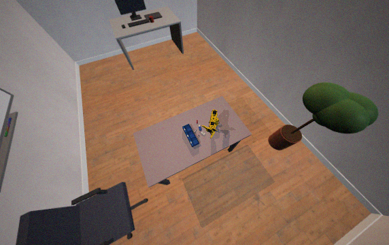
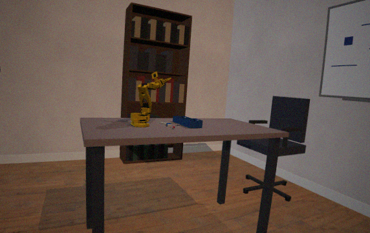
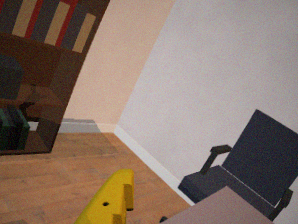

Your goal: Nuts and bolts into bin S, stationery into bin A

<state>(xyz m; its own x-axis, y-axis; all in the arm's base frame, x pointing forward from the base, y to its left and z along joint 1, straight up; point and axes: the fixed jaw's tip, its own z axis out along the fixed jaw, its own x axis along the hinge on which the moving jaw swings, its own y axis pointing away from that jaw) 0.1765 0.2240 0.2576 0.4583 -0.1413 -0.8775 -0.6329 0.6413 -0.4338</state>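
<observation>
A row of joined blue bins (image 1: pixel 190 135) (image 2: pixel 189 122) stands on the table (image 1: pixel 160 150) (image 2: pixel 237 129); its letters are too small to read. Between it and the arm lie a small red thing (image 1: pixel 197 121) (image 2: pixel 173 127), a blue thing (image 1: pixel 200 128) (image 2: pixel 169 125), a whitish thing (image 1: pixel 203 133) and thin grey pieces, too small to identify. My gripper (image 1: pixel 207 131) (image 2: pixel 162 76) is wide open and empty, high above the table on the arm's side of the bins. One yellow jaw (image 3: pixel 112 200) shows in the wrist view, with none of the small things in sight.
The yellow arm's base (image 2: pixel 140 120) stands on the table. An office chair (image 1: pixel 79 218) (image 2: pixel 290 120) (image 3: pixel 260 155) stands beyond one table end. A bookcase (image 2: pixel 156 58) (image 3: pixel 50 65), a desk (image 1: pixel 147 25) and a potted plant (image 1: pixel 284 136) stand away from the table.
</observation>
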